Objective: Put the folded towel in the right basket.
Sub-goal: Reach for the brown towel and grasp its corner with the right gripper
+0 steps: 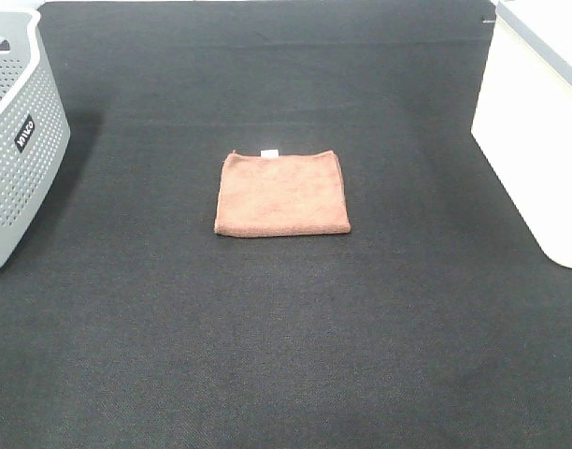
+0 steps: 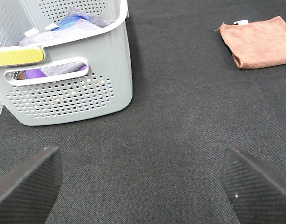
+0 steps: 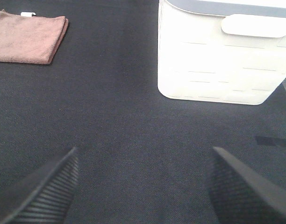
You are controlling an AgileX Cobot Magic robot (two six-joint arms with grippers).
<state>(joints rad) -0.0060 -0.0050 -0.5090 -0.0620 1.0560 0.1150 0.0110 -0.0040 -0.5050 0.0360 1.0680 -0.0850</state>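
A folded brown towel lies flat in the middle of the black table. It also shows in the left wrist view and in the right wrist view. The white right basket stands at the right edge and shows in the right wrist view. Neither arm shows in the exterior high view. My left gripper is open and empty over bare cloth, far from the towel. My right gripper is open and empty, in front of the white basket.
A grey perforated basket stands at the left edge. In the left wrist view it holds several cloths, blue, grey and purple. The table is covered in black fabric.
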